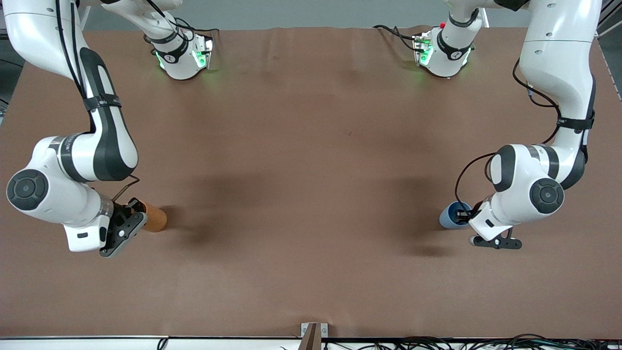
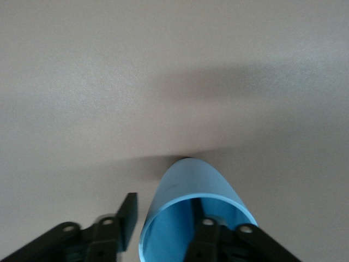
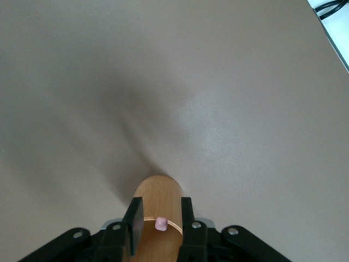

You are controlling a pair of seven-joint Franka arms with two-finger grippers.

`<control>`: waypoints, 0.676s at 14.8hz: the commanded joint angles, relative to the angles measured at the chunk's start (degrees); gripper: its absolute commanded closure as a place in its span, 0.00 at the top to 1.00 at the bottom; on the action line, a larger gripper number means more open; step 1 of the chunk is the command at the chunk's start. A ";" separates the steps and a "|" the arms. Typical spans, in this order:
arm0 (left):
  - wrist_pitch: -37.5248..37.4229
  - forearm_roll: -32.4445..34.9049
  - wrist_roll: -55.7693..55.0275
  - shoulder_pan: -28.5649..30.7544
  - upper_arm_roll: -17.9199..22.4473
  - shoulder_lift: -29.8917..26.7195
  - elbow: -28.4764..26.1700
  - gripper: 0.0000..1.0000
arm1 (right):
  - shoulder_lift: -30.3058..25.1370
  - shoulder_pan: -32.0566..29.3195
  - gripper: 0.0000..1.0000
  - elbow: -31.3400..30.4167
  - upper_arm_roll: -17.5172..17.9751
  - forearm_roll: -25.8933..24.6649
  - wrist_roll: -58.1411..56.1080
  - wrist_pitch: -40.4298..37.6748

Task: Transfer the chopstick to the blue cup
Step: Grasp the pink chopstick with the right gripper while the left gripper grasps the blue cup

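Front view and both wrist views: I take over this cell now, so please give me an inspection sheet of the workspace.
Surface: brown matte table cover, bare across the middle.
Job's things: thin pale pink chopstick, only its tip showing, inside the orange-brown round cup toward the right arm's end; matte blue round cup toward the left arm's end, no stick seen in it.
Clutter: nothing seen.
Grippers: right gripper closing on the orange-brown round cup; left gripper at the matte blue round cup's rim.
Cables: black cable loop on the left arm; cable bundle along the edge nearest the front camera.
Surroundings: small metal bracket at that edge.
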 commanded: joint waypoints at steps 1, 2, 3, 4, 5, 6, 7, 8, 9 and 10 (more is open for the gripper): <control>0.59 -0.47 0.58 0.19 0.00 -0.71 -0.57 0.00 | -1.03 -0.37 0.34 -0.84 0.30 0.95 -1.11 -1.00; 0.24 -0.29 0.67 0.10 0.09 -0.80 -0.40 0.00 | -1.12 -0.45 0.34 -0.76 0.21 0.95 -1.19 -1.09; 0.06 0.49 0.49 0.10 0.09 -1.24 -0.31 0.00 | -1.12 -0.54 0.31 -0.76 0.12 0.95 -1.19 -1.18; -0.64 1.37 0.32 0.01 0.09 -2.03 0.13 0.00 | -1.20 -0.54 0.27 -0.67 0.12 0.86 -1.19 -1.18; -2.47 1.81 0.14 -0.16 0.00 -3.17 0.92 0.00 | -1.20 -0.63 0.23 -0.67 0.03 0.86 -1.19 -1.18; -5.36 1.73 -0.55 -0.77 -0.26 -4.39 2.40 0.00 | -1.20 -0.89 0.20 -0.58 0.03 0.86 -1.19 -1.09; -7.74 1.90 -3.78 -1.13 -0.96 -5.45 3.38 0.00 | -1.20 -0.98 0.16 -0.58 0.03 0.86 -1.19 -1.18; -8.72 1.99 -8.60 -2.00 -2.70 -6.42 3.82 0.00 | -1.20 -1.15 0.15 -0.49 0.03 0.86 -1.28 -1.18; -8.73 2.34 -14.56 -2.79 -4.81 -6.78 3.82 0.00 | -1.20 -1.33 0.14 -0.49 0.03 0.86 -1.28 -1.18; -8.73 4.35 -21.76 -3.41 -7.09 -7.30 3.91 0.00 | -1.20 -1.42 0.09 -0.58 0.03 0.86 -1.19 -1.18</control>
